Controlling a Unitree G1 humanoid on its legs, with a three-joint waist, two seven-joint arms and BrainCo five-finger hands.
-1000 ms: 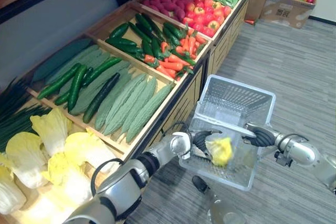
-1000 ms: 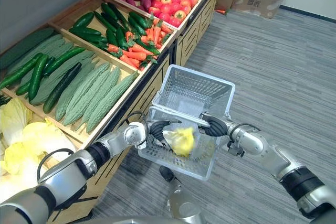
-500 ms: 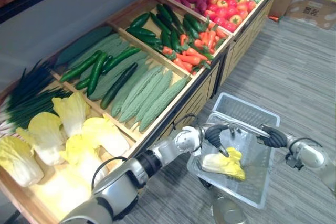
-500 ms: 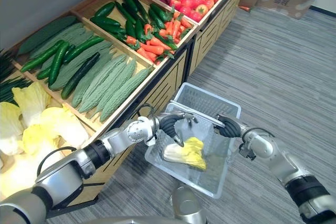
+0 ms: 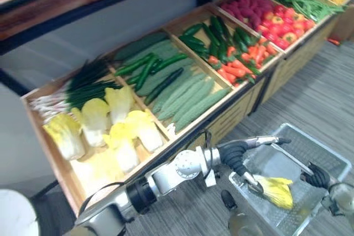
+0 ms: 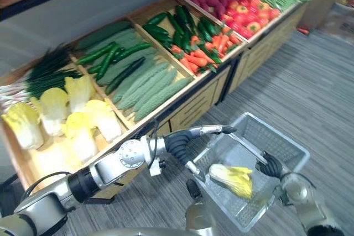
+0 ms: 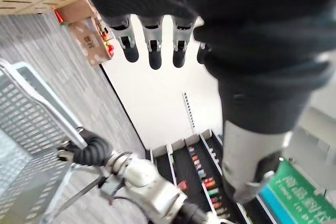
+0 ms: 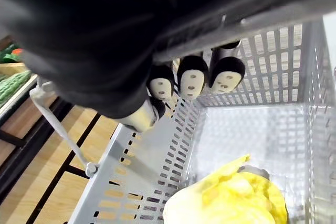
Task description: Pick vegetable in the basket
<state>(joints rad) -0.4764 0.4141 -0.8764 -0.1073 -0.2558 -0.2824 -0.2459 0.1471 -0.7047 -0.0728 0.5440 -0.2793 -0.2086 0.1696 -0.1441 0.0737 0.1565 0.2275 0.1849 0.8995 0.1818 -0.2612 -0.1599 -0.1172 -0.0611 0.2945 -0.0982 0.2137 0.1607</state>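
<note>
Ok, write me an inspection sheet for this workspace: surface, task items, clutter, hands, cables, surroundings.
Surface: wooden produce stand, split into compartments.
Job's things: grey mesh basket beside the stand, with one yellow cabbage lying inside it.
Clutter: more cabbages, green onions, cucumbers, bitter gourds and carrots in the stand.
Hands: left hand above the basket, fingers straight, holding nothing; right hand curled round the basket's handle.
Cables: black ones looping along the arms.
Surroundings: grey carpet floor.
</note>
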